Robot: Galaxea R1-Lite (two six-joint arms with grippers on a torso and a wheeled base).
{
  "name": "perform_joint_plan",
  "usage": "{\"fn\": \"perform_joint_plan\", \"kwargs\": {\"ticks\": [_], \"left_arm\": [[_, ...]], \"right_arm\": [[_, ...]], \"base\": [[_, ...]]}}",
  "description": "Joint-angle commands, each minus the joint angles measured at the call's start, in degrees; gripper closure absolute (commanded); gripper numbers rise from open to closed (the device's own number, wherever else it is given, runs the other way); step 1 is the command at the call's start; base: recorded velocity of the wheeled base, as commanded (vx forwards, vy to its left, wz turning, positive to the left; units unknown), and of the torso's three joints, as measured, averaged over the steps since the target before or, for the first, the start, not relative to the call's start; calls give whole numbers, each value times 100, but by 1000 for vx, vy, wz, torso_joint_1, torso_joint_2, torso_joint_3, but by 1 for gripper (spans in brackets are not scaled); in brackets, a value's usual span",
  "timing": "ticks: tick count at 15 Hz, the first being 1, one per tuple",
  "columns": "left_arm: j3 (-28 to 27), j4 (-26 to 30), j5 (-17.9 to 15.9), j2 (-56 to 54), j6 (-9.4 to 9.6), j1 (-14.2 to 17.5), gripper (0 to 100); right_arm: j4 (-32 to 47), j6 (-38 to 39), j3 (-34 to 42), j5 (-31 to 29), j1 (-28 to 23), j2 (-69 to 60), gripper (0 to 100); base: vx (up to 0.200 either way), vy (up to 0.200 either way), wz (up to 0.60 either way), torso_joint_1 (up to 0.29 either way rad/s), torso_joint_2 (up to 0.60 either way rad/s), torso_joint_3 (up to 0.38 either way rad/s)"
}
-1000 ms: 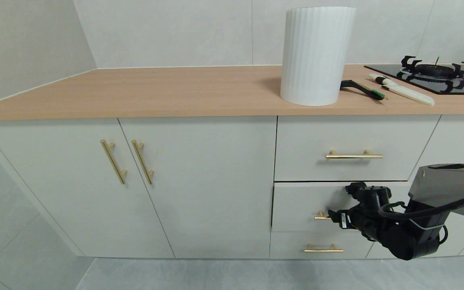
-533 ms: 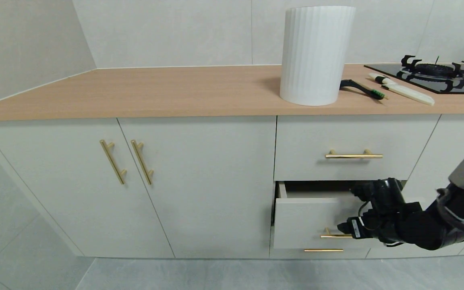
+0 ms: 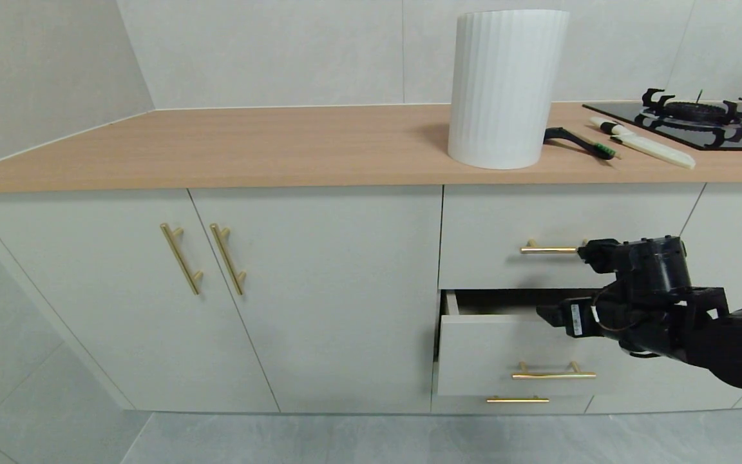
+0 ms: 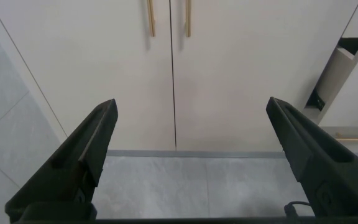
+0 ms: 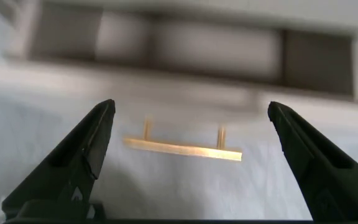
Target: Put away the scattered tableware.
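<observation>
The middle drawer (image 3: 500,351) stands pulled partly out, its gold handle (image 3: 552,374) free. My right gripper (image 3: 562,281) hovers open just above the drawer front, below the top drawer's handle (image 3: 548,249). In the right wrist view, the right gripper (image 5: 189,112) has its fingers wide apart, with the drawer's handle (image 5: 182,149) some way beyond them. On the counter lie a white knife (image 3: 656,150) and a black-handled utensil (image 3: 580,143). My left gripper (image 4: 191,162) hangs open and low, facing the cabinet doors (image 4: 173,68).
A tall white ribbed container (image 3: 505,90) stands on the wooden counter (image 3: 248,145), just left of the utensils. A gas hob (image 3: 699,122) sits at the far right. Two cabinet doors (image 3: 216,290) with gold handles are shut, and grey floor lies below.
The right gripper pulled the middle drawer out by its handle, then let go and rose to above the drawer front. The counter items stayed put.
</observation>
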Motion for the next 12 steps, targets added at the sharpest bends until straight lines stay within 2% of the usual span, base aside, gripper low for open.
{"fn": "perform_joint_plan", "kwargs": {"ticks": [1,7,12], "left_arm": [[2,-2,1,7,-1,-2,0],[2,-2,1,7,-1,-2,0],[2,-2,1,7,-1,-2,0]], "right_arm": [[-376,41,20,-28,-14,275,0],[-1800,190,-41,-239,-128,1506,0],[-1897,190,-67,-283,-128,1620,0]], "base": [[0,0,0,0,0,0],[0,0,0,0,0,0],[0,0,0,0,0,0]]}}
